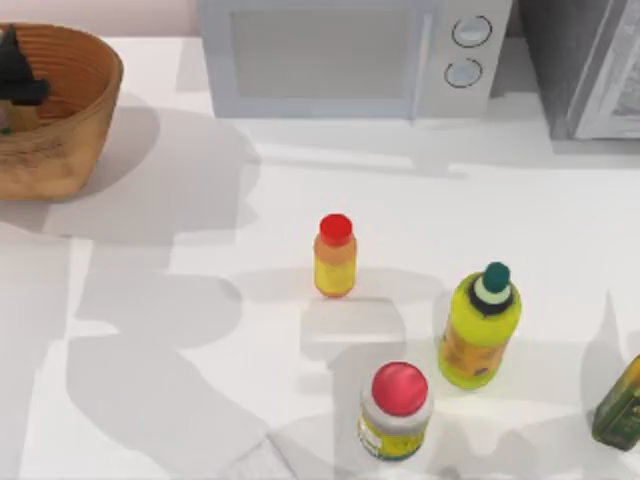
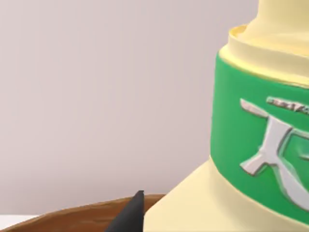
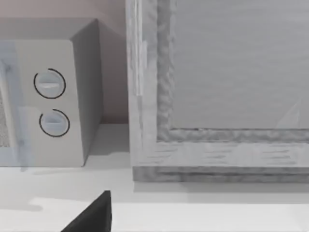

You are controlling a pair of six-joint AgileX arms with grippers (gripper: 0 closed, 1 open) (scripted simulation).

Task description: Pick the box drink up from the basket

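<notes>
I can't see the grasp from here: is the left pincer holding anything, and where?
It cannot be told. The left pincer is down in the basket, close against the box drink, but no closed hold shows.

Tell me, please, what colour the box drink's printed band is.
Green, on the cream box drink; clearest in the left wrist view.

A white table (image 1: 180, 300) spans the top view, crossed by soft grey shadows that fall mostly across its 9 o'clock half and along the 6 o'clock edge. At 12 o'clock a pale grey microwave (image 1: 350, 55) stands against the back, with 2 round dials (image 1: 468, 50) stacked on its panel. Just beside it, toward 1 o'clock, a larger grey cabinet-like unit (image 1: 590, 65) with a framed front occupies the corner. Behind both, a plain pinkish-beige wall (image 3: 58, 9) rises.
</notes>
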